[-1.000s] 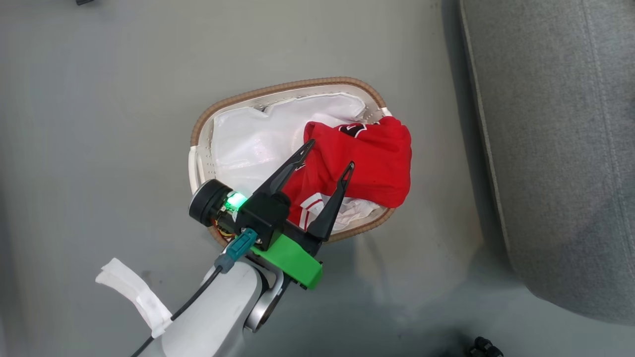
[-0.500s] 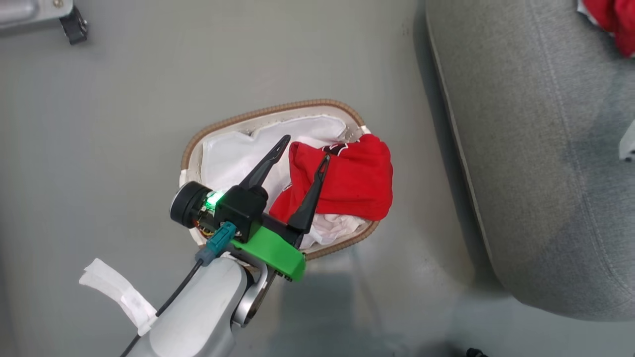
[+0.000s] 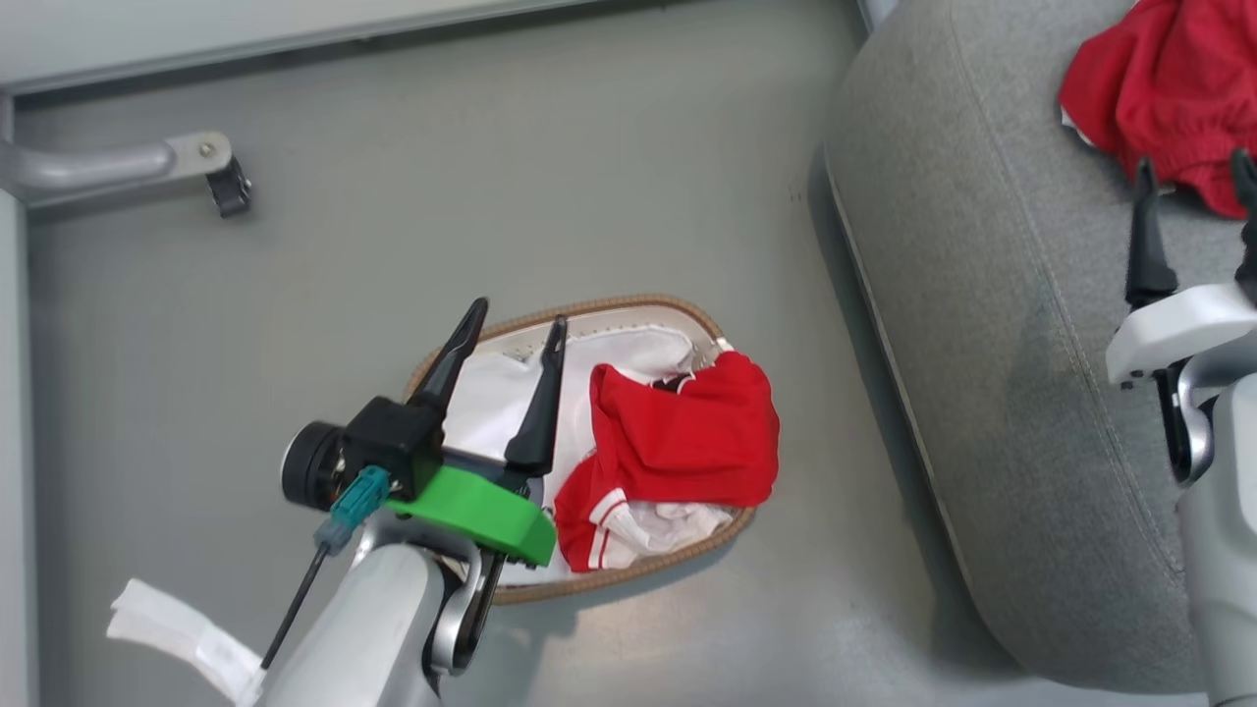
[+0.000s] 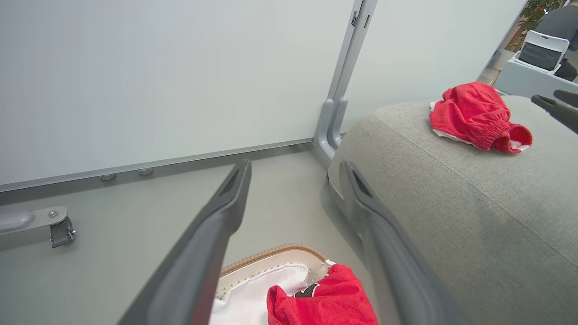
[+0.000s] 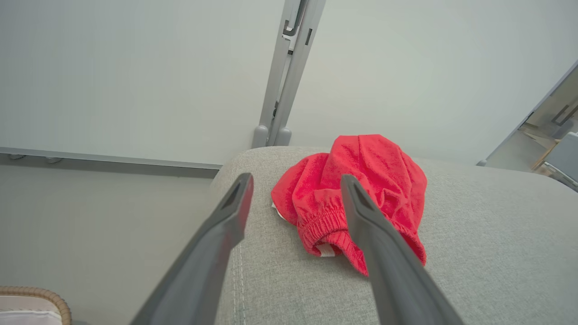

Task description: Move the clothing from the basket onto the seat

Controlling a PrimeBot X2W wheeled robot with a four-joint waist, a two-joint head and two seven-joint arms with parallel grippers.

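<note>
Right pincer (image 5: 296, 180) had spread since the earlier frame; red shorts (image 5: 370, 176) lay on the seat (image 5: 474, 253) just beyond its tips.
Left pincer (image 3: 519, 316) spread above the basket (image 3: 628, 302); red shirt (image 3: 687, 442) inside, to its right. Next: shift right, pinch a thick fold, miss the liner (image 3: 628, 353).

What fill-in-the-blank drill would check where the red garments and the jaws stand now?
1. The red shorts lie on the grey ____.
2. The red jersey lies in the ____.
3. The left gripper and right gripper both have jaws ____.
Missing: seat; basket; open.
</note>
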